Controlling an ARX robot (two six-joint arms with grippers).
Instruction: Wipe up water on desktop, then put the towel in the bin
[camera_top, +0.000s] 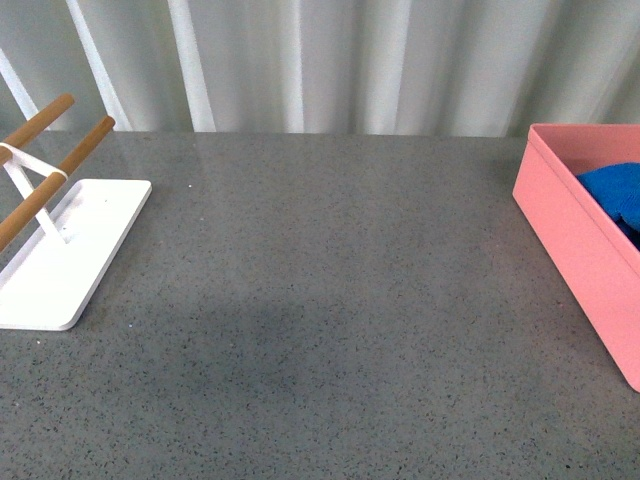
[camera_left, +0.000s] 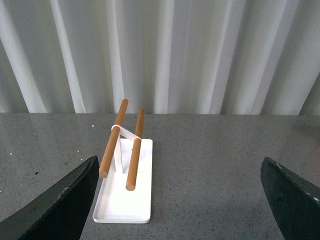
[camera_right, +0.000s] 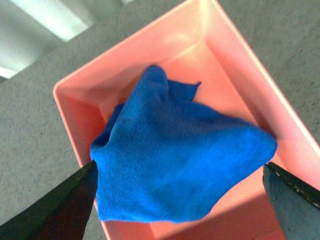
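Inside the pink bin (camera_right: 240, 85), the blue towel (camera_right: 175, 160) lay crumpled; both grippers' jaws stood wide, holding nothing.

Desktop (camera_top: 330, 300): dark grey, speckled, slightly glossy, runs back to pale corrugated wall. Far left: white rack base (camera_top: 70, 250) flat on surface, carrying two wooden bars (camera_top: 60, 165) on white upright. Far right: pink bin (camera_top: 580, 235) sits on surface, cut off by frame edge. Rack and bin well apart; wide middle stretch between them looks dry, faint shadow patch near front.
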